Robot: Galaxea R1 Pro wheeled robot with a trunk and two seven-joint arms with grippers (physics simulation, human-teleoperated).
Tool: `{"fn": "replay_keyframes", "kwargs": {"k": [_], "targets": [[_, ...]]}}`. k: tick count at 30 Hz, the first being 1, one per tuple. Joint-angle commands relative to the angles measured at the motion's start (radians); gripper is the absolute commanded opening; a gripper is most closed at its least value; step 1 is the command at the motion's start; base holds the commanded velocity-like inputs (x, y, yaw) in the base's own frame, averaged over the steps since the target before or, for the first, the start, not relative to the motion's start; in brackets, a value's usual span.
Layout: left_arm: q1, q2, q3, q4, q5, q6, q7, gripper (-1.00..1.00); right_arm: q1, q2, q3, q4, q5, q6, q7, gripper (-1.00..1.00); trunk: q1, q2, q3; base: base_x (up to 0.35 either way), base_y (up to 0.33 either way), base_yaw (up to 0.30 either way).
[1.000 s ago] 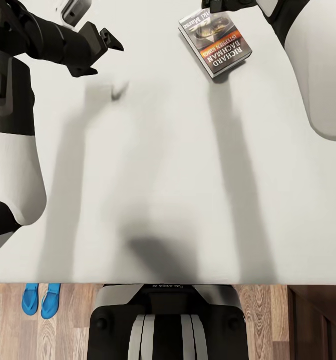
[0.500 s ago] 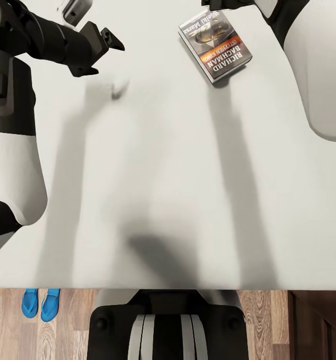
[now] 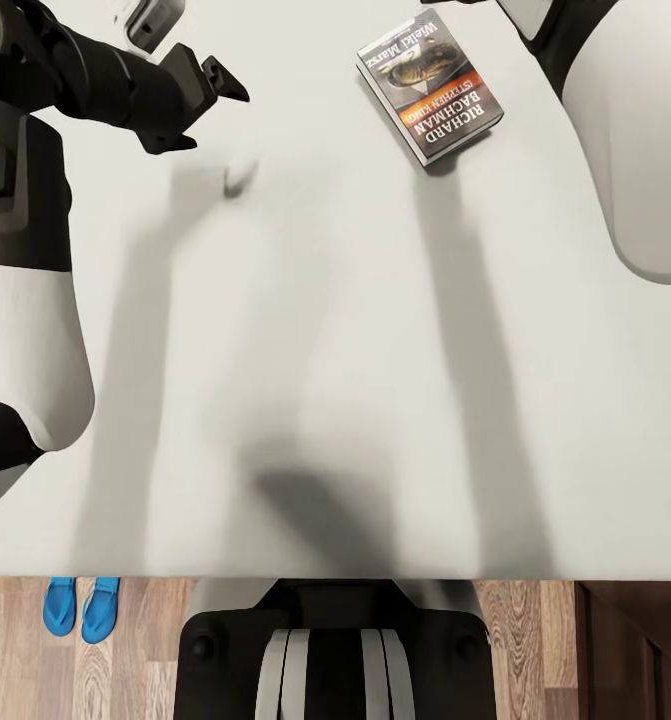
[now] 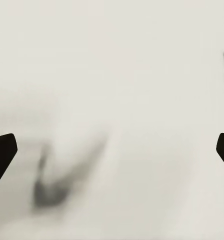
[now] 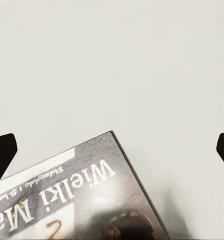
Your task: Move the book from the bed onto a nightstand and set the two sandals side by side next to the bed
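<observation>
The book (image 3: 430, 85) lies flat on the light grey mattress of the bed (image 3: 325, 330), cover up, with orange and white lettering. In the right wrist view my right gripper (image 5: 112, 150) hovers over the book's far corner (image 5: 81, 200), jaws wide open and holding nothing. My left gripper (image 3: 213, 115) hangs over bare mattress to the book's left; in its wrist view the left gripper (image 4: 112, 150) is open and empty. The two blue sandals (image 3: 80, 606) lie side by side on the wood floor by the bed's near edge, at the left.
My base (image 3: 335, 650) stands against the bed's near edge. A dark brown wooden cabinet (image 3: 635, 650), seemingly the nightstand, sits at the lower right beside the bed. Wood-plank floor (image 3: 145, 650) shows between the sandals and my base.
My right gripper has drawn back from the book toward the top edge of the head view, uncovering the book's far end. The head view shifted slightly. The left arm has not moved.
</observation>
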Motion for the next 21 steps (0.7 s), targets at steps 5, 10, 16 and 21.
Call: {"fn": "replay_keyframes", "kwargs": {"k": [5, 10, 16, 21], "targets": [[0.000, 0.001, -0.002, -0.001, 0.009, 0.001, 0.010, 1.00, 0.001, 0.001, 0.007, 0.005, -0.001, -0.028, -0.042, 1.00, 0.000, 0.000, 0.000, 0.000, 0.000, 0.000], [0.000, 0.000, -0.002, -0.001, 0.009, 0.001, 0.010, 1.00, 0.018, 0.005, 0.009, 0.011, 0.002, -0.036, -0.051, 1.00, 0.000, 0.000, 0.000, 0.000, 0.000, 0.000], [0.000, 0.000, -0.001, -0.009, 0.009, 0.001, 0.011, 1.00, 0.031, 0.009, 0.011, 0.026, 0.003, -0.037, -0.054, 1.00, 0.000, 0.000, 0.000, 0.000, 0.000, 0.000], [0.000, -0.001, -0.001, -0.012, 0.009, 0.001, 0.010, 1.00, 0.035, 0.010, 0.012, 0.040, 0.004, -0.034, -0.055, 1.00, 0.000, 0.000, 0.000, 0.000, 0.000, 0.000]]}}
